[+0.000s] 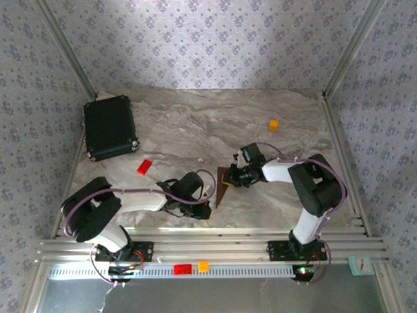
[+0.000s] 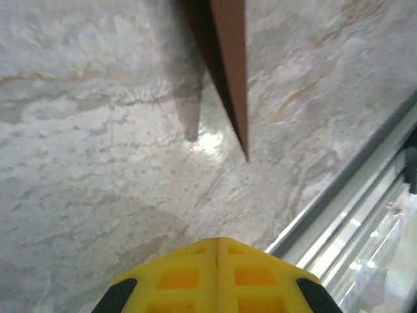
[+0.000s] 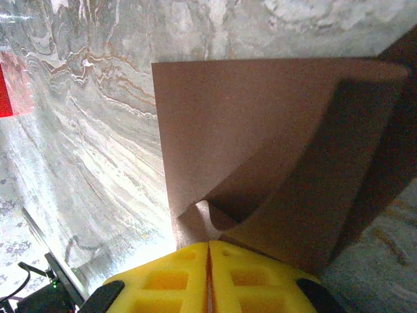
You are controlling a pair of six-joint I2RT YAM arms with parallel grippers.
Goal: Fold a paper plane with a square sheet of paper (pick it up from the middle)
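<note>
Square sheet of paper (image 3: 260, 130): thin dark brown, part-folded, held raised, likely for creasing.
Right gripper (image 3: 208, 248): pinches its 2 o'clock fold.
Left gripper (image 2: 217, 242): fingers pressed together, empty.

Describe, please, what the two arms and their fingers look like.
The left arm and right arm both have white links between bulky black joints, with a thin purple cable looping along each. The left fingers and right fingers are bright yellow blocks with square recessed pockets, black at the outer edges.
</note>
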